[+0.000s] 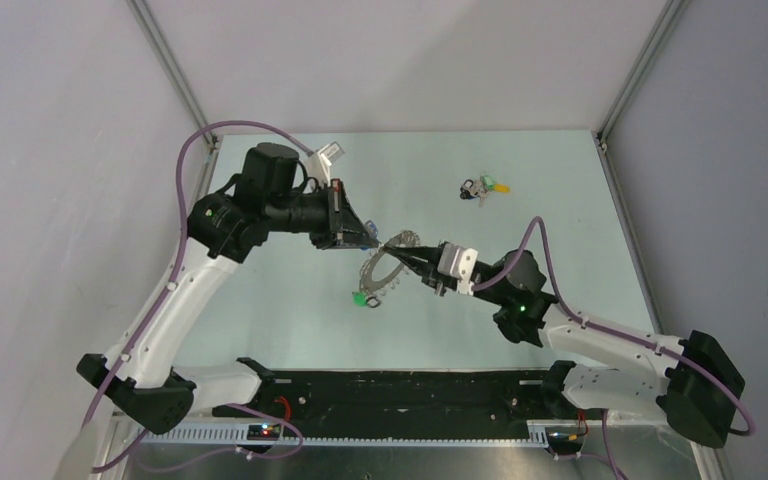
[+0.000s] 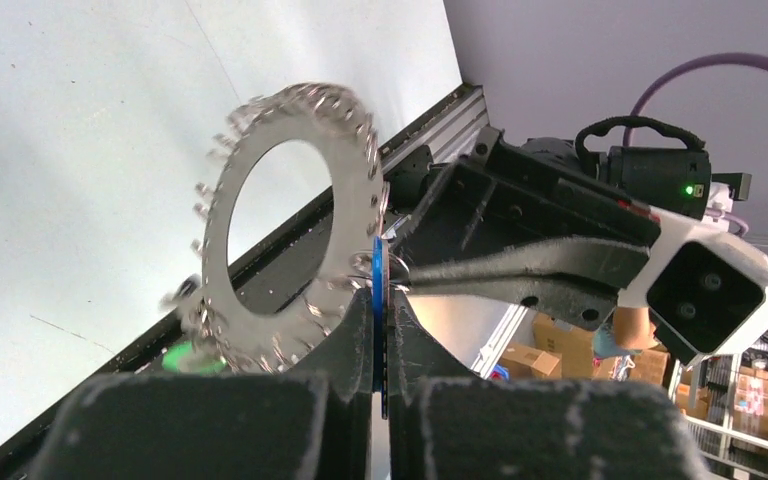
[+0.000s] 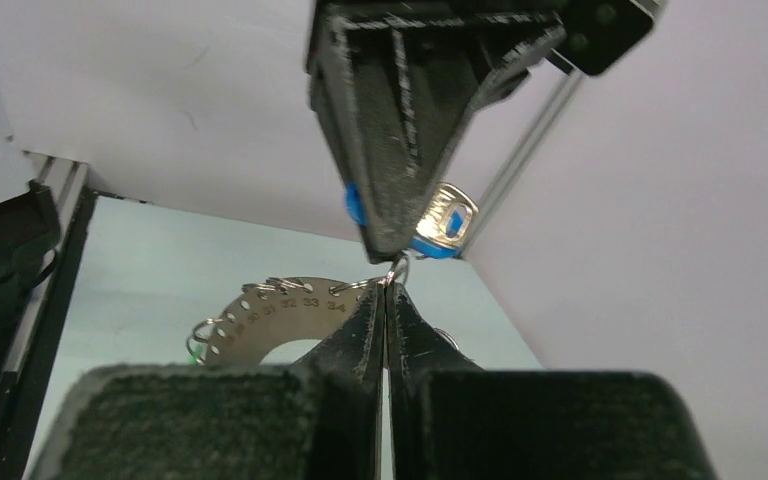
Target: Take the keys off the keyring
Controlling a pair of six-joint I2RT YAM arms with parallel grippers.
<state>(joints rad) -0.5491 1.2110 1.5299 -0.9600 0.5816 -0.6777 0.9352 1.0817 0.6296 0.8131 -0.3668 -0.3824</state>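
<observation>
The keyring point(image 1: 384, 270) is a flat silver disc with a wide hole, its rim fringed with small rings and keys, held up over the table between both grippers. My left gripper point(image 2: 380, 288) is shut on a blue-headed key point(image 2: 378, 330) that hangs at the disc's rim point(image 2: 280, 215). My right gripper point(image 3: 387, 290) is shut on the rim of the keyring point(image 3: 270, 312), at the small split ring just below that blue-headed key point(image 3: 442, 224). In the top view the left gripper point(image 1: 368, 240) and right gripper point(image 1: 407, 261) meet tip to tip. A green-headed key point(image 1: 362, 298) hangs from the low side.
A small clump of loose keys point(image 1: 482, 188) with green and yellow heads lies at the back of the table, right of centre. The black base rail point(image 1: 410, 395) runs along the near edge.
</observation>
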